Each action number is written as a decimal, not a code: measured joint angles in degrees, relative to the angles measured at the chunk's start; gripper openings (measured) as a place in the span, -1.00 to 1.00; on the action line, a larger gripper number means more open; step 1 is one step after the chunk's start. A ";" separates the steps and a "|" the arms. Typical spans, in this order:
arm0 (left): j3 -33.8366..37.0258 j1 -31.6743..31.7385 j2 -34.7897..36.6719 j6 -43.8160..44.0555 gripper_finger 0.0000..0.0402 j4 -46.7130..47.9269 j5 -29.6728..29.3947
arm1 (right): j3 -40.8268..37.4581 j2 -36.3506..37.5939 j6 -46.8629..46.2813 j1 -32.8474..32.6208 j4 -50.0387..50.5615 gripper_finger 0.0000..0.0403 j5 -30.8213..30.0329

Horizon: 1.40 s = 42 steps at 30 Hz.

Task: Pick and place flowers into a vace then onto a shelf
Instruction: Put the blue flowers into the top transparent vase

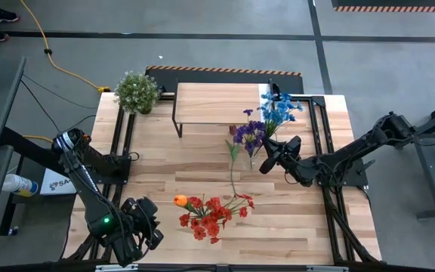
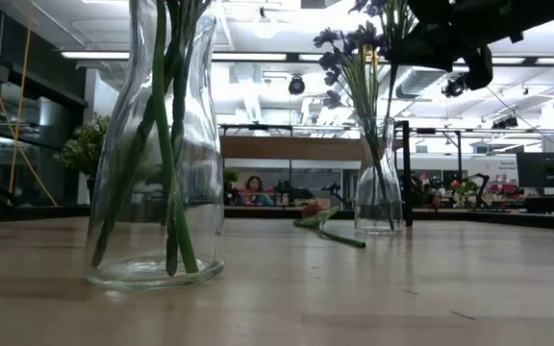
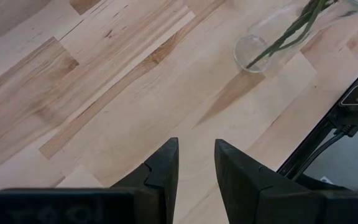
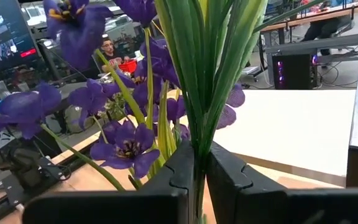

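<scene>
From above, the right gripper [image 1: 266, 157] sits mid-worktop pinching the blue flowers [image 1: 248, 134] just in front of the shelf [image 1: 217, 104], with the purple flowers [image 1: 279, 109] right beside them and the red flowers [image 1: 211, 215] lying near the front edge, while the left gripper [image 1: 148, 224] hangs low at the front left. Down at worktop level, two glass vases [image 2: 157, 183] stand with green stems in them. On the wrist cams, the left one's fingers [image 3: 163, 168] are slightly apart over bare wood holding nothing, and the right one's fingers [image 4: 179, 171] are clamped tight on the blue bunch's stems.

Overhead downward view, level tabletop view, two close wrist views; purple flowers [image 1: 248, 136] shared by all but the left.
</scene>
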State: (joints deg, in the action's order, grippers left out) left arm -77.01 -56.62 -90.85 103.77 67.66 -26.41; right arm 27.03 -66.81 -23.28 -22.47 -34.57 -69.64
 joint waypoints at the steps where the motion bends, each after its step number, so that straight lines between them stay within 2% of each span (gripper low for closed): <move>1: -0.01 -0.01 0.00 0.00 -0.31 0.00 0.00 | 0.00 0.00 -0.13 -0.06 0.00 -0.87 0.21; 8: 0.00 0.00 0.00 0.00 -0.31 -0.02 0.00 | 0.00 0.00 -0.13 -0.06 0.85 -0.78 4.54; 17: 0.00 -0.01 0.00 0.00 -0.31 -0.07 -0.03 | -0.02 0.00 -2.26 -0.06 2.87 -0.70 5.82; 29: 0.00 0.00 0.00 0.00 -0.31 -0.15 -0.04 | -0.02 0.00 -2.24 -0.06 3.04 -0.64 11.06; 38: 0.00 0.00 0.00 -0.02 -0.31 -0.13 -0.02 | -0.02 0.02 -2.23 -0.06 3.04 -0.44 11.92; 42: 0.00 -0.01 0.00 -0.02 -0.31 -0.09 -0.02 | -0.02 0.59 -2.22 -0.06 3.61 -0.33 14.36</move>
State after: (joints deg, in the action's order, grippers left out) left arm -77.01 -56.63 -90.85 103.74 67.57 -26.44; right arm 27.00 -66.22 -25.50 -22.52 -30.96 -55.28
